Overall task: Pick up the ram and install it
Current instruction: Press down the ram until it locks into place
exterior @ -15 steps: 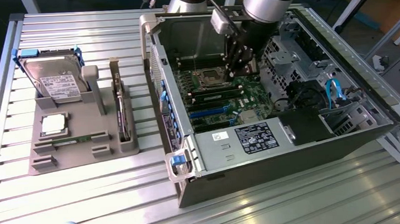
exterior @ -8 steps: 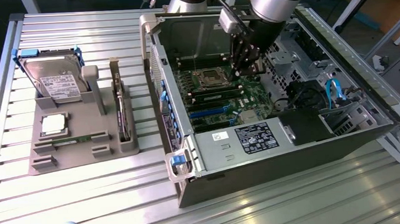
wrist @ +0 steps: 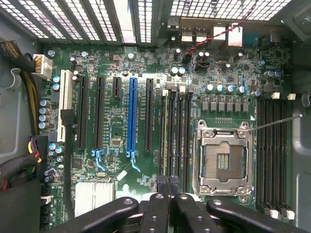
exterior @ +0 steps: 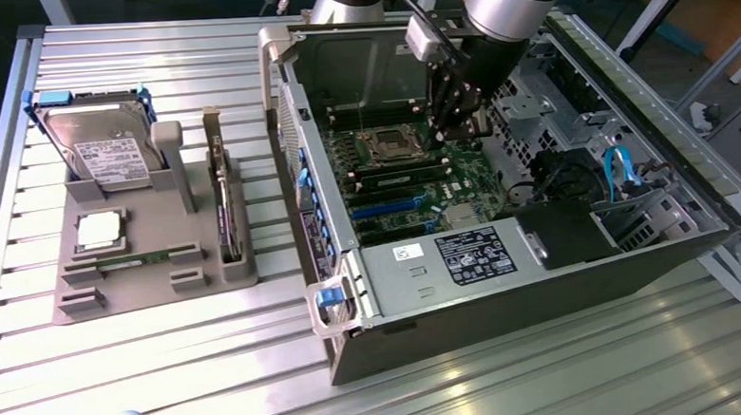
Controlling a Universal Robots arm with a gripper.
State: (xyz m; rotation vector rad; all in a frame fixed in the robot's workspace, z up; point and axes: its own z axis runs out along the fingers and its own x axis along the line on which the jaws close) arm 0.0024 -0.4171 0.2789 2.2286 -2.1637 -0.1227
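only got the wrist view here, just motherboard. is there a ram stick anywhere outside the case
Observer: Yes, a slim green ram lies flat in the grey tray beside the case, on the exterior view's left.
Operator: what else is in that tray
Observer: A hard drive sits at its far end, with a square silver processor chip between it and the ram.
Operator: where's the hand from outside
Observer: The hand is down inside the case, over the board beside the processor socket.
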